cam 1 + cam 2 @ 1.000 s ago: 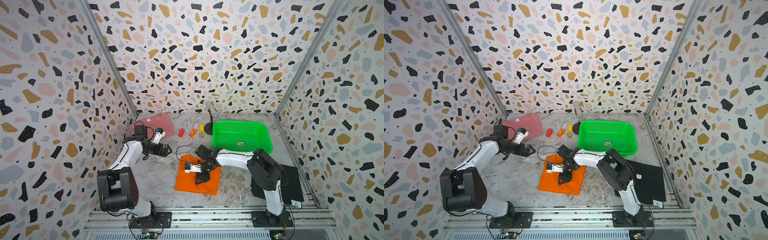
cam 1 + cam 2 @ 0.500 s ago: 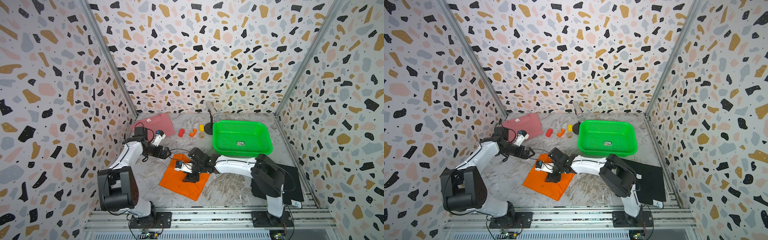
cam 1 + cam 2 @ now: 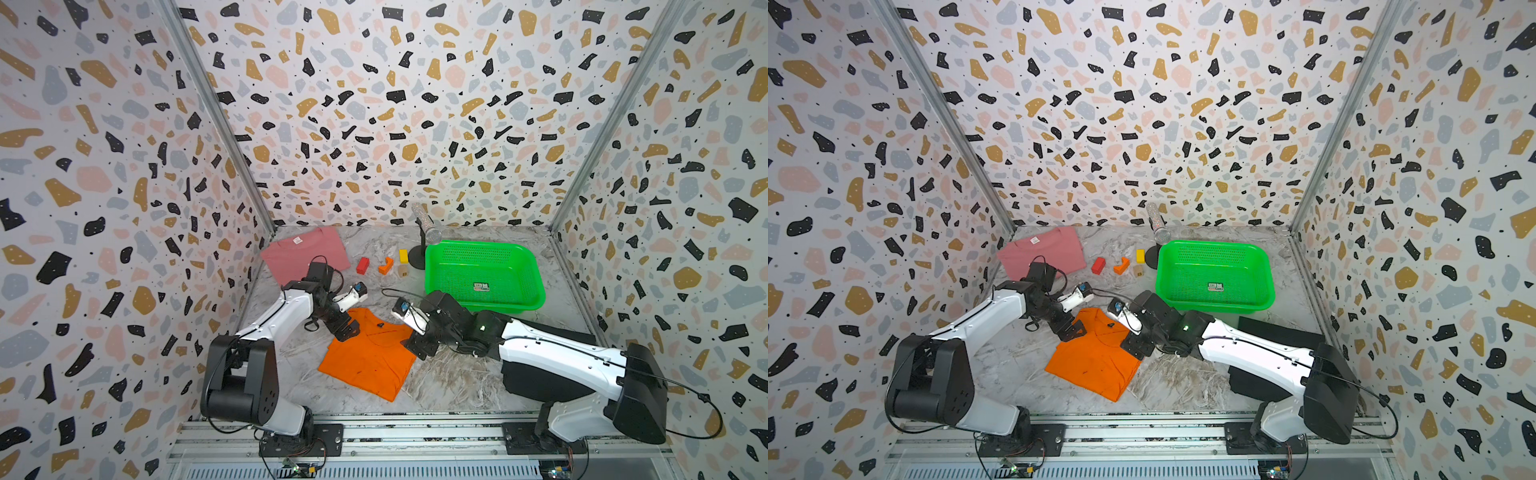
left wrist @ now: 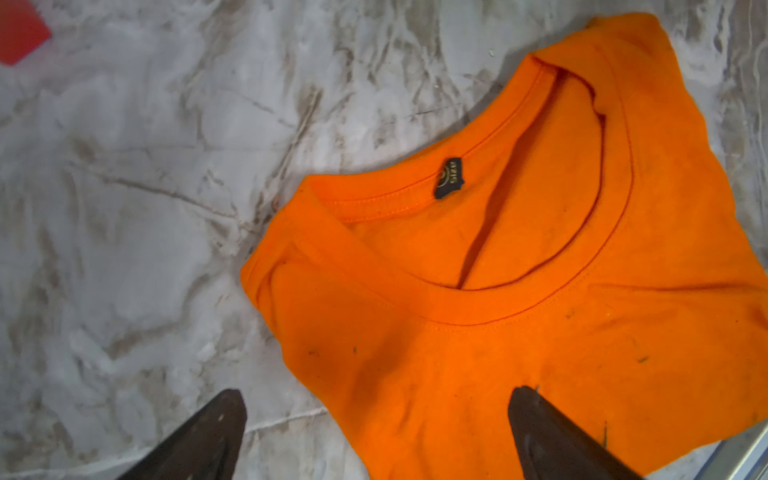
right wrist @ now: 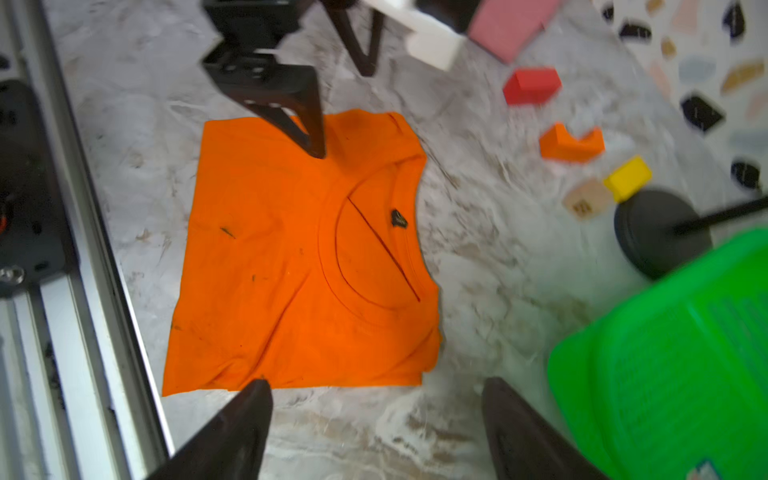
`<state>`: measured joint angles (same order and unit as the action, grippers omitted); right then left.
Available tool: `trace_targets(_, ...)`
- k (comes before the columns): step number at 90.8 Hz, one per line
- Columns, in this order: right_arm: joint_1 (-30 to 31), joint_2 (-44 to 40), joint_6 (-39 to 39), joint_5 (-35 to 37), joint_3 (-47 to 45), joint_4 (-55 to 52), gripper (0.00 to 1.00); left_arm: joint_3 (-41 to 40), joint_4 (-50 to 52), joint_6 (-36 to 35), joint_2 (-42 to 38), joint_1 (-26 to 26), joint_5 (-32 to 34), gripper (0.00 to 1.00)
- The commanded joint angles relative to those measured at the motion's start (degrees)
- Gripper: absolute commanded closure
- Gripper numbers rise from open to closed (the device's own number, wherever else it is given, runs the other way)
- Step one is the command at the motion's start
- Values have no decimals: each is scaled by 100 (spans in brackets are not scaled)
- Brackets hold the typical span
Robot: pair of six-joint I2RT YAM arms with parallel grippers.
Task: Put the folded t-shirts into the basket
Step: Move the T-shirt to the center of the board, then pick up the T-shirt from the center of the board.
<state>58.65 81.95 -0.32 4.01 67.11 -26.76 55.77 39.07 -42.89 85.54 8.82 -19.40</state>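
The orange folded t-shirt point(image 3: 370, 357) point(image 3: 1096, 357) lies flat on the marble table near the front. My left gripper point(image 3: 347, 330) point(image 4: 378, 397) is open at its far left corner, one finger over the cloth and one over bare table. My right gripper point(image 3: 415, 347) point(image 5: 377, 385) is open and empty just off the shirt's right edge. The pink t-shirt point(image 3: 305, 253) lies at the back left. The black t-shirt point(image 3: 552, 328) lies partly hidden under my right arm. The green basket point(image 3: 519, 270) point(image 5: 665, 353) stands empty at the back right.
Between the pink shirt and the basket lie a red block point(image 3: 363, 265), an orange block point(image 3: 386, 266), a yellow block point(image 3: 403, 255) and a tan block point(image 3: 402, 271). A microphone on a round stand point(image 3: 417, 257) touches the basket's far left corner. A metal rail point(image 3: 374, 428) lines the front.
The right gripper slid the orange shirt leftward, then opened and drew back off its right edge. The left gripper came down to the shirt's far left corner.
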Motion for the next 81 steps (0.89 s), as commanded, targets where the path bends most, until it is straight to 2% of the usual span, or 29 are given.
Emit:
trace_targets(1, -324, 80, 989, 47, 435, -1611, 6, 79, 84, -568, -132, 139, -152, 0)
trace_targets(13, -659, 34, 1443, -1083, -206, -1287, 7, -73, -162, -642, -158, 166, -369, 0)
trace_targets(22, -779, 426, 1542, -1569, -146, -1245, 19, -358, -464, -658, -159, 164, -341, 0)
trace_targets(31, -849, 883, 1733, -1757, -33, -1253, 29, -565, -627, -681, -199, 164, -222, 0)
trace_targets(37, -952, 1182, 1852, -1789, 77, -1253, 31, -647, -686, -713, -212, 122, -171, 0)
trace_targets(59, -1223, 2012, 2165, -1897, 688, -1372, 30, -731, -811, -529, -300, -190, -184, 0)
trace_targets(81, -1348, 2529, 2353, -2138, 949, -1303, 32, -924, -847, -657, -299, -309, -70, 0)
